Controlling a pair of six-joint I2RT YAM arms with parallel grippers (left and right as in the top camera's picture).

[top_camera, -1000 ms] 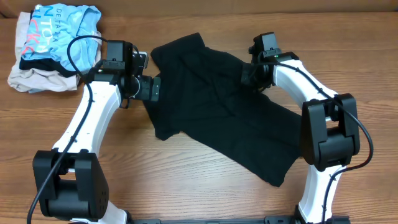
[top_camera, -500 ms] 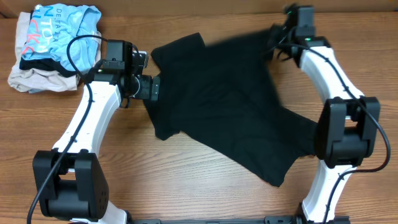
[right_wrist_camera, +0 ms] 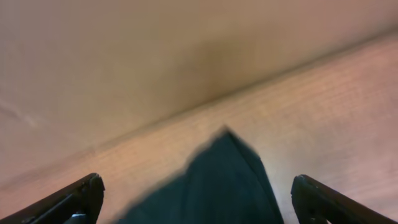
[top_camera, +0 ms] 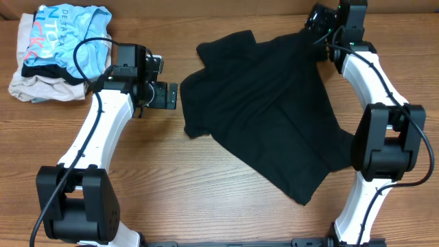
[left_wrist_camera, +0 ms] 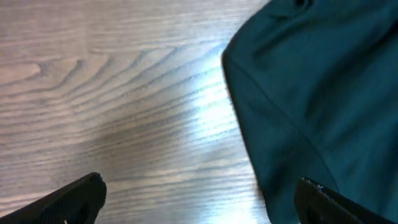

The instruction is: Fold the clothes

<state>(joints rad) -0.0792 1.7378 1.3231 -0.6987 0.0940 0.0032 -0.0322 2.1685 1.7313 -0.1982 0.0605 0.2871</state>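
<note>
The clothes, a black T-shirt (top_camera: 274, 110), lie rumpled and partly spread across the middle and right of the wooden table (top_camera: 206, 185). My left gripper (top_camera: 167, 96) stands open just left of the shirt's near sleeve edge, not touching it. In the left wrist view the shirt (left_wrist_camera: 323, 93) fills the right side, and the left gripper (left_wrist_camera: 202, 205) is over bare wood. My right gripper (top_camera: 317, 20) is at the shirt's far right corner by the back edge. In the right wrist view a pointed shirt corner (right_wrist_camera: 217, 180) lies loose between the wide fingers of the right gripper (right_wrist_camera: 199, 202).
A pile of other garments sits at the back left, a light blue shirt (top_camera: 68, 27) on top of a beige one (top_camera: 34, 86). A tan wall (right_wrist_camera: 155, 50) rises just behind the table's back edge near my right gripper.
My right gripper dragged the shirt toward the back right, then opened and let go of it. The shirt slid right, away from my left gripper, which stayed put.
</note>
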